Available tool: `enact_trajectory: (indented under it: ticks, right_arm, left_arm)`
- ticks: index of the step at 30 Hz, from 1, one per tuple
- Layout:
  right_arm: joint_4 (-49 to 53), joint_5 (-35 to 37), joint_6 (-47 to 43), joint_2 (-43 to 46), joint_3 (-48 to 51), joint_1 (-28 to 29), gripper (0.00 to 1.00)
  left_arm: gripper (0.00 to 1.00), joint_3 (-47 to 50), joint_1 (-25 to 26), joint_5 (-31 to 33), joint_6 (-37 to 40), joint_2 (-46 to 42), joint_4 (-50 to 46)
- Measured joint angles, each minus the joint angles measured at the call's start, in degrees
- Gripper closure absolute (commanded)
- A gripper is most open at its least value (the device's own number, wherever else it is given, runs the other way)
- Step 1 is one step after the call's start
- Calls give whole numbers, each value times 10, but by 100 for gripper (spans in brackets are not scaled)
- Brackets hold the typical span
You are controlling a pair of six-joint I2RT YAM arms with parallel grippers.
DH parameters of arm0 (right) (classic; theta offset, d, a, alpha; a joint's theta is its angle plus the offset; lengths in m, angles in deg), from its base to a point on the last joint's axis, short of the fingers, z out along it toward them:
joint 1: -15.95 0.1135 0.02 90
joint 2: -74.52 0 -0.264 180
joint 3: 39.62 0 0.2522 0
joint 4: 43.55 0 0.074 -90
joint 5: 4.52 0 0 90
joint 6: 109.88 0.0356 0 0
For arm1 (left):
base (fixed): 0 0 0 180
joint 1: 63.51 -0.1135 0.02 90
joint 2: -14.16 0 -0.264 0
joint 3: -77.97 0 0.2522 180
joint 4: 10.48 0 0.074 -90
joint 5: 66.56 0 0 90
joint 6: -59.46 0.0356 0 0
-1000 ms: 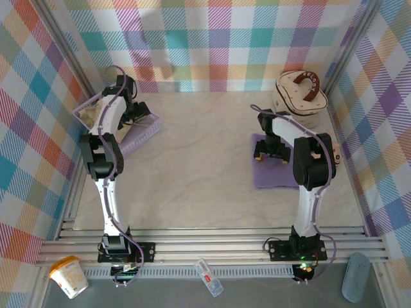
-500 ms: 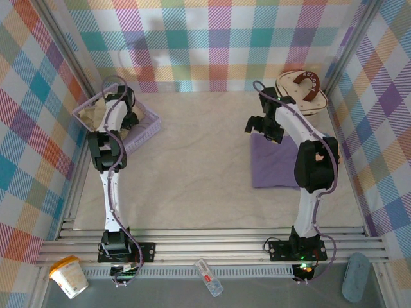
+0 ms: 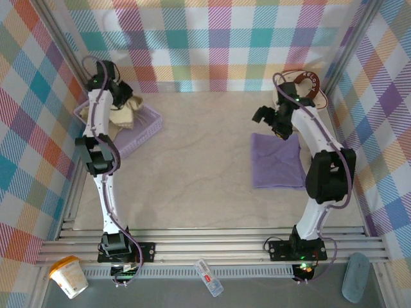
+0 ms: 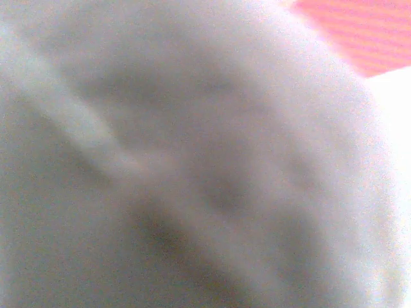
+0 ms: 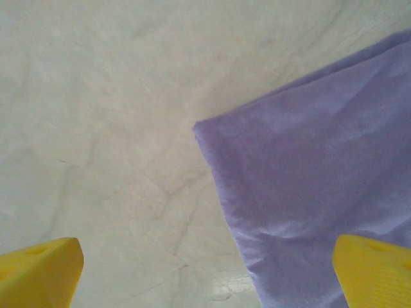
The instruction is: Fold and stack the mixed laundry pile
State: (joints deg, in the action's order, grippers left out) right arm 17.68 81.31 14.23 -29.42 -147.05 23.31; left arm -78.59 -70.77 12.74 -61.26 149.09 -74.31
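The beige garment [image 3: 128, 110] hangs bunched partly in the lavender basket [image 3: 142, 130] at the back left, and my left gripper [image 3: 121, 99] is shut on its upper part. Blurred beige cloth [image 4: 192, 167] covers the left wrist view and hides the fingers. The lavender-purple T-shirt [image 3: 277, 160] lies folded flat on the table at the right. My right gripper [image 3: 270, 121] hovers open above the shirt's far left corner. In the right wrist view the yellow fingertips [image 5: 38, 273] stand wide apart around my right gripper [image 5: 205, 276], with the T-shirt corner [image 5: 308, 192] below and nothing between them.
A cream round case with a brown handle [image 3: 300, 90] stands at the back right, just behind the right arm. Plaid walls close the table in on three sides. Bare marble tabletop [image 3: 205, 160] stretches between the basket and the shirt.
My left gripper closed on the beige garment and lifted its upper part toward the back wall. My right gripper rose off the purple shirt and moved back, staying open.
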Motion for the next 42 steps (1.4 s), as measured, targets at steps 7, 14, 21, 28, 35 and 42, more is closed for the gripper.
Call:
enact_trajectory:
  ticks: [7,14,21,28,35,42]
  right_arm:
    - [-54,-54,2,56,54,-23,1]
    - [-71,-88,0,96,108,-38,1]
    - [-81,-105,0,153,169,-49,1]
    - [-99,-108,-3,235,253,-49,2]
    - [-105,-109,-13,254,279,14,11]
    - [-122,-81,-13,133,250,157,13]
  left_arm:
    - [100,-31,21,-163,-50,-168,90]
    - [100,-37,164,-262,-51,-271,151]
    - [97,59,269,-273,-23,-337,162]
    - [0,444,330,-194,-48,-364,186]
    - [0,638,360,-85,-72,-378,133]
    - [2,698,360,-6,-89,-440,153]
